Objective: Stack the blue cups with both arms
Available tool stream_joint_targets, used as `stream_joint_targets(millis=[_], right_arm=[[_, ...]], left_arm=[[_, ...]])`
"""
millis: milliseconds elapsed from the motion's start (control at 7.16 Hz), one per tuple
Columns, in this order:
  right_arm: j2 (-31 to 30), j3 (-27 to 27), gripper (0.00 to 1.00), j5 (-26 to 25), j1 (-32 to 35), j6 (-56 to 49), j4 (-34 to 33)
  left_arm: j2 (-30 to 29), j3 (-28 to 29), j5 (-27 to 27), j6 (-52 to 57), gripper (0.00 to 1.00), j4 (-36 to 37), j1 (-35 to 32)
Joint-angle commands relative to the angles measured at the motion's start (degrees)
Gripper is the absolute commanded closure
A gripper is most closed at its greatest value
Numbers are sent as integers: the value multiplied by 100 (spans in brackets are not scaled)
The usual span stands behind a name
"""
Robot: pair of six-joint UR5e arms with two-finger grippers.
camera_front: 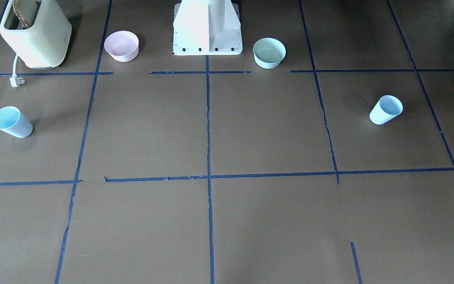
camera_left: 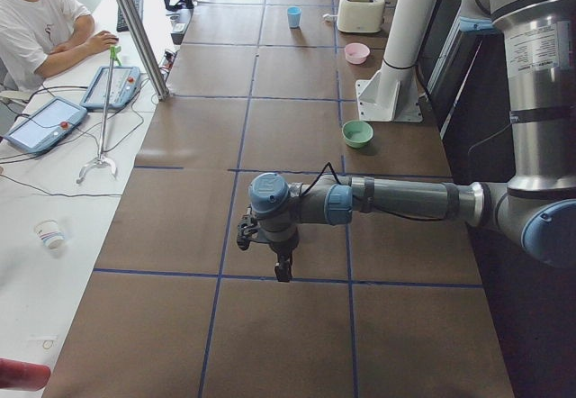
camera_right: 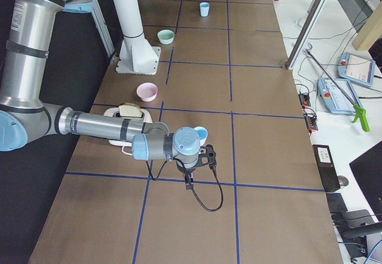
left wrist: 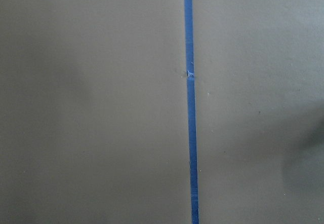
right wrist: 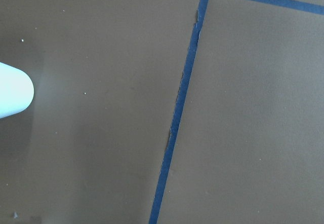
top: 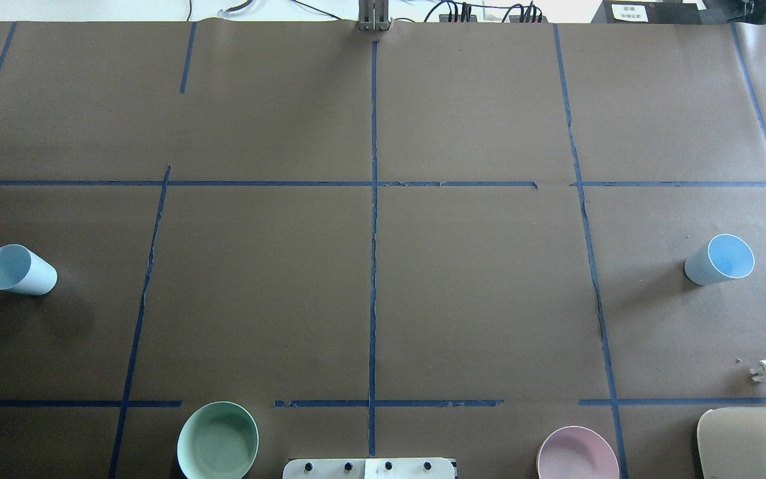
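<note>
**Nothing grabbed yet, cups sit at opposite ends**

You're right at the start here. The left blue cup [top: 19, 269] stands mouth-up near the left end of the table [top: 256, 286]. The right blue cup [top: 719, 259] is near the other end, well apart from it, and neither is held. The left pincer [camera_left: 283, 275] and right pincer [camera_right: 188, 185] hang above the table at their own ends. You only catch them in the side views, so I can't tell if either is open or closed. Next up, I'd guess: line each pincer over its cup, drop down, grip, then meet in the middle.
</note>
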Motion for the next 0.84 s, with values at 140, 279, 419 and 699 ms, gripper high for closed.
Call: stream_joint_targets(millis=[140, 279, 419, 699], right_arm=[[0, -29, 0, 6, 0, 0, 102], [0, -29, 0, 6, 0, 0, 102], [0, -29, 0, 6, 0, 0, 111], [9, -29, 0, 6, 0, 0, 120]], left_arm=[[-917, -30, -72, -34, 0, -18, 85], [-919, -48, -229, -26, 0, -44, 85], [-884, -109, -370, -17, 0, -270, 120], [-429, -101, -319, -1194, 0, -1699, 697]])
